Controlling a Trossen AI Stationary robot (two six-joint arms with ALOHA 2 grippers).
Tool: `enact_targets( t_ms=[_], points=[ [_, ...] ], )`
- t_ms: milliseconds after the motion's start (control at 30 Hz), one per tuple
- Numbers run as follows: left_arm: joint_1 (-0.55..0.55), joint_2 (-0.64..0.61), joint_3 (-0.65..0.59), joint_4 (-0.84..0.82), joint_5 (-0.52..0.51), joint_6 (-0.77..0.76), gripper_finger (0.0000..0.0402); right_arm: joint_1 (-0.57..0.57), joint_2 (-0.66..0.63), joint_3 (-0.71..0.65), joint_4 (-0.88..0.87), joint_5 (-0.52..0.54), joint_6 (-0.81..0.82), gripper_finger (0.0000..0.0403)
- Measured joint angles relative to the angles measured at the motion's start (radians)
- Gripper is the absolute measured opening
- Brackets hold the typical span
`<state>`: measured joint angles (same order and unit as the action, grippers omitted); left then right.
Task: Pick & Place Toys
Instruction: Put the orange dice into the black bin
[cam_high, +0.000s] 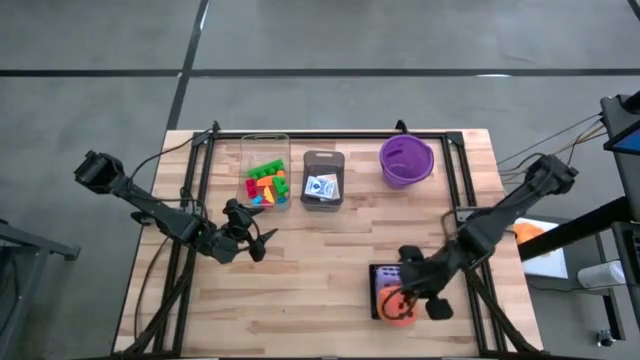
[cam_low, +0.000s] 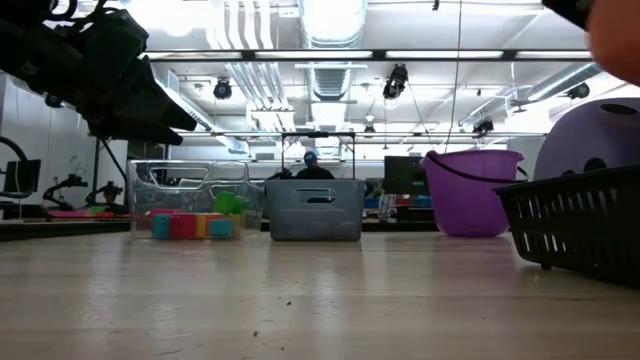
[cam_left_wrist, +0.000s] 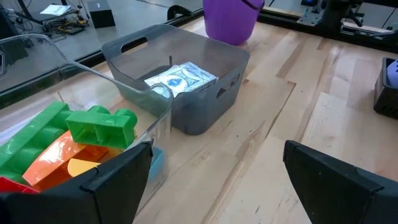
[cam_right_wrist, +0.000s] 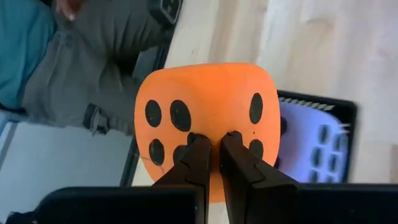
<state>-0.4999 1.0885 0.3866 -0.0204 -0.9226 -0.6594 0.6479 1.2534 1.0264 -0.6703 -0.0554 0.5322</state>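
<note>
My right gripper (cam_right_wrist: 215, 142) is shut on the orange die (cam_right_wrist: 205, 106), which hangs over the near part of the black bin (cam_high: 381, 272) at the table's near right. The purple die (cam_right_wrist: 311, 149) lies in that bin. My left gripper (cam_left_wrist: 217, 186) stands open above the table left of centre, next to the clear bin (cam_high: 265, 150), and holds nothing. The clear bin holds green, orange, red and yellow bricks (cam_left_wrist: 74, 134). The card packs (cam_left_wrist: 180, 78) lie in the grey bin (cam_left_wrist: 211, 106). My right gripper pinches the orange die at a dotted face (cam_right_wrist: 214, 124), between the free ends of its two fingers (cam_right_wrist: 198, 162). The fingers slant down at it from above. The die hangs beyond the fingertips, lifted clear of the table and the bin.
The purple bowl (cam_high: 406, 160) stands at the far right of the table, right of the grey bin. A person in grey trousers (cam_right_wrist: 93, 56) stands beyond the table's near edge. Bare wood lies in the table's middle and near left.
</note>
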Motion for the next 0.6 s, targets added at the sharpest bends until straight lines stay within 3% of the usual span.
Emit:
enact_targets(
  t_ms=[200, 600],
  points=[
    [0.0, 0.0, 0.0, 0.0, 0.0, 0.0, 0.0367, 0.0, 0.106, 0.0, 0.032, -0.074, -0.006, 0.0018],
    [0.0, 0.0, 0.0, 0.0, 0.0, 0.0, 0.0367, -0.018, 0.147, 0.002, 0.017, -0.045, -0.02, 0.0019]
  ],
)
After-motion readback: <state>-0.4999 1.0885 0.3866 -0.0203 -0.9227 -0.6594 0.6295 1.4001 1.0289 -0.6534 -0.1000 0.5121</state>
